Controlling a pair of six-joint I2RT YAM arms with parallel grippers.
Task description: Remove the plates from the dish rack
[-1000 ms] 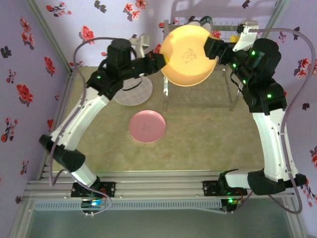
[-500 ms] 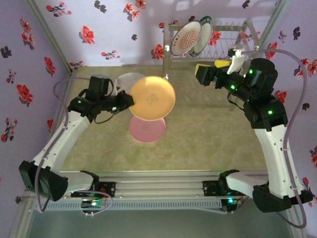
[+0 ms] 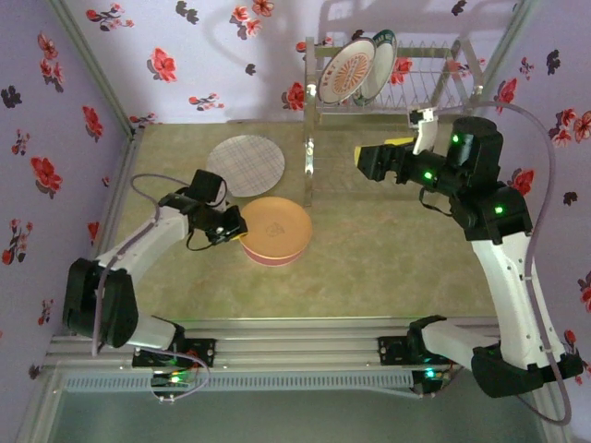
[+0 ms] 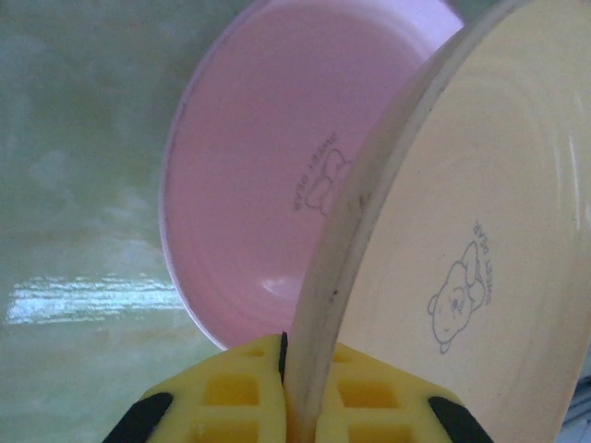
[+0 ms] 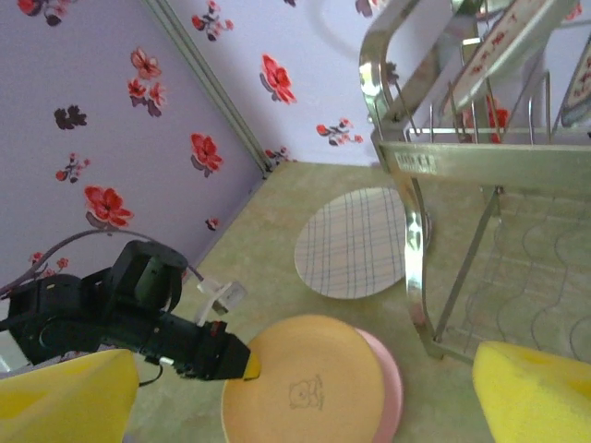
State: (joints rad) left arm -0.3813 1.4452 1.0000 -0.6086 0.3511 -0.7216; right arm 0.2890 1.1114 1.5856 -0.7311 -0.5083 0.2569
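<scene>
Left wrist: pincer (image 4: 288, 392) on yellow plate (image 4: 480, 231) rim

Rack (image 5: 434, 161), upper right of right wrist view: polished metal wire, mirror-bright.
Pink plate (image 4: 268, 185): smooth, soft sheen in the well.
Yellow plate (image 4: 480, 277): smooth, satin; rim scuffed with dark specks.
Checked plate (image 5: 355, 242): matt-looking.
Table (image 4: 74, 185): glossy, marbled green, white glare at lower left.
Left fingers (image 4: 231, 392): matt yellow plastic, moulded in a grid.
Wall (image 5: 92, 92): matt, flower-printed.
</scene>
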